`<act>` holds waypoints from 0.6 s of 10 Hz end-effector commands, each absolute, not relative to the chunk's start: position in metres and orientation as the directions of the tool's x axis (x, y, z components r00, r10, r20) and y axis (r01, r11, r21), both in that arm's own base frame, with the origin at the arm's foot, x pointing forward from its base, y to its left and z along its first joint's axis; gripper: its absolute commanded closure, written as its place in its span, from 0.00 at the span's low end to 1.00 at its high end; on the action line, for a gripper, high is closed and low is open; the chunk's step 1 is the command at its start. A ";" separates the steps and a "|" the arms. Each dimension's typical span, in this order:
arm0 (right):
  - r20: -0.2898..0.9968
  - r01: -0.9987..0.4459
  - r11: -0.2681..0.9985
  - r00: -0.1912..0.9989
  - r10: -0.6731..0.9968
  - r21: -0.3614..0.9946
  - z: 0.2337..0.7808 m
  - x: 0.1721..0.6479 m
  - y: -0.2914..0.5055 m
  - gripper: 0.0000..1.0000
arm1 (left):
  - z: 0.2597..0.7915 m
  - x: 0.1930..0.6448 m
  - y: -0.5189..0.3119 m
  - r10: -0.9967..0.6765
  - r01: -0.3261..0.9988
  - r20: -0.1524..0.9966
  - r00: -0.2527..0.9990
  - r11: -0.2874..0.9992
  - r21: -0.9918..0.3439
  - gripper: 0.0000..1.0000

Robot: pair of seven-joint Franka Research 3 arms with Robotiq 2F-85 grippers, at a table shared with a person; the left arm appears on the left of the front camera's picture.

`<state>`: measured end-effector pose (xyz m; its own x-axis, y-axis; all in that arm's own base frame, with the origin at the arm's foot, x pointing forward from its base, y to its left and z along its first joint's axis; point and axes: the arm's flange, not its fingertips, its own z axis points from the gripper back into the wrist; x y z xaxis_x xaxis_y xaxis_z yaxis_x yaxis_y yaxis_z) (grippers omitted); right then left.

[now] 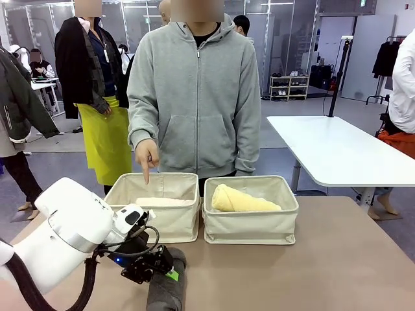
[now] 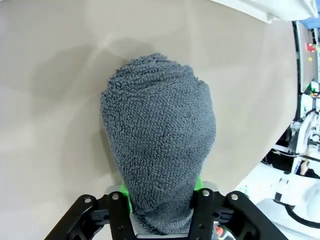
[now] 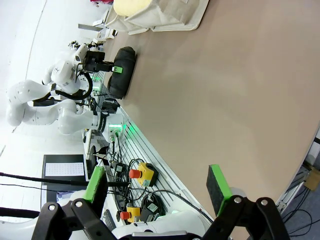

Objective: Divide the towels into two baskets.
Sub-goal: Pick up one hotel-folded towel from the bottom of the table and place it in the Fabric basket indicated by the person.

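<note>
The dark grey towel [image 1: 166, 288] lies on the worktop [image 1: 311, 259] at the near left and is clamped by the left tool [image 2: 161, 200], whose jaws are closed on it. The right tool [image 3: 157, 187] is held wide apart, with nothing between its pads. A pale yellow towel [image 1: 243, 199] rests in the right basket [image 1: 251, 223]; a pale towel [image 1: 162, 201] lies in the left basket [image 1: 167, 220], over which a person's hand [image 1: 146, 155] points downward.

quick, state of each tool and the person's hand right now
Left tool: closed on the dark grey towel.
Right tool: open, holding nothing.
Person's hand: empty, pointing down at the left basket.
</note>
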<state>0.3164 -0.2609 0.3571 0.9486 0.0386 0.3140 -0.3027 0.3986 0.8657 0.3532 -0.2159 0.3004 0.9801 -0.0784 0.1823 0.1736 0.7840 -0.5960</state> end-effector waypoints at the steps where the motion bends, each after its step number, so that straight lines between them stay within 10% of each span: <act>1: 0.315 -0.302 0.411 0.948 0.037 0.860 0.359 0.313 -0.259 0.00 | 0.322 0.303 -0.175 -0.145 0.255 0.225 0.964 0.751 -0.609 0.85; 6: 0.315 -0.302 0.411 0.948 0.037 0.860 0.359 0.313 -0.259 0.00 | 0.447 0.304 -0.178 -0.676 0.729 0.276 0.684 0.613 -0.305 0.85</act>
<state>0.3162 -0.2609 0.3569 0.9487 0.0379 0.3137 -0.3023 0.3985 0.8659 0.3263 -0.1910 0.4271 0.7610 -0.6037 0.2375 0.6470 0.6793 -0.3462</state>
